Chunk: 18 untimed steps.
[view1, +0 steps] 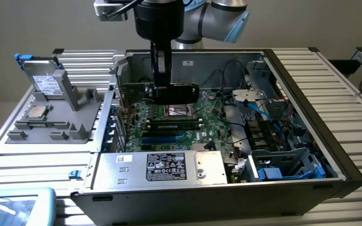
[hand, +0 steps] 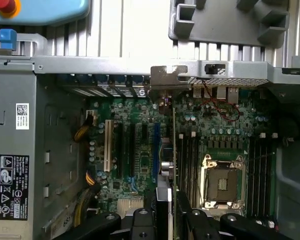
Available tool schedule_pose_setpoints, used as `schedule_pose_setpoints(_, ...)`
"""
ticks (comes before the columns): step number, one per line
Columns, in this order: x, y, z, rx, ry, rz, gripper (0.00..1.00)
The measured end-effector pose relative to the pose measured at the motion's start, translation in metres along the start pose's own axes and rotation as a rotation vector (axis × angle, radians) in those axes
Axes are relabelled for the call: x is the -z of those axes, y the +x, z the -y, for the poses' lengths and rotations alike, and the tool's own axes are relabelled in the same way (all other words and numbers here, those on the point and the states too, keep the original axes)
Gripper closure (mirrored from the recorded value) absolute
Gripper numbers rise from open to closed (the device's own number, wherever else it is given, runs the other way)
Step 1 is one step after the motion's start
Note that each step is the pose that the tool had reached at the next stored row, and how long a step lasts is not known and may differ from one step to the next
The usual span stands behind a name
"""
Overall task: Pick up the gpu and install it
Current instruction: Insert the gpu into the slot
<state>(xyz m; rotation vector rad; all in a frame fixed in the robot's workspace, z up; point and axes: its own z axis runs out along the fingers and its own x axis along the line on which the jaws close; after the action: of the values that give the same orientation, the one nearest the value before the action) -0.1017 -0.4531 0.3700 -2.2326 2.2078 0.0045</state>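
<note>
Exterior view: your arm point(view1: 159, 19) hangs straight down into the open computer case point(view1: 200, 207), gripper point(view1: 163, 87) clamped on the gpu point(view1: 179, 92) above the motherboard point(view1: 168, 127) at the case's eleven o'clock, slatted metal table point(view1: 332, 80) beneath.

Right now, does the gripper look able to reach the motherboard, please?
Likely yes: the case is open, and the gripper, holding the gpu, hangs over the motherboard with nothing else between.

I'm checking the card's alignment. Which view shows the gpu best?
The exterior view: the gpu shows its black cooler face, hanging over the motherboard. The wrist view catches it edge-on, a thin line running from its silver bracket.
</note>
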Motion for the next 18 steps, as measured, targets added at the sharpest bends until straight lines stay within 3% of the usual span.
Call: schedule_pose_setpoints(18,-0.0340,0.000,0.0002,0.003,0.0000,0.0000,0.73)
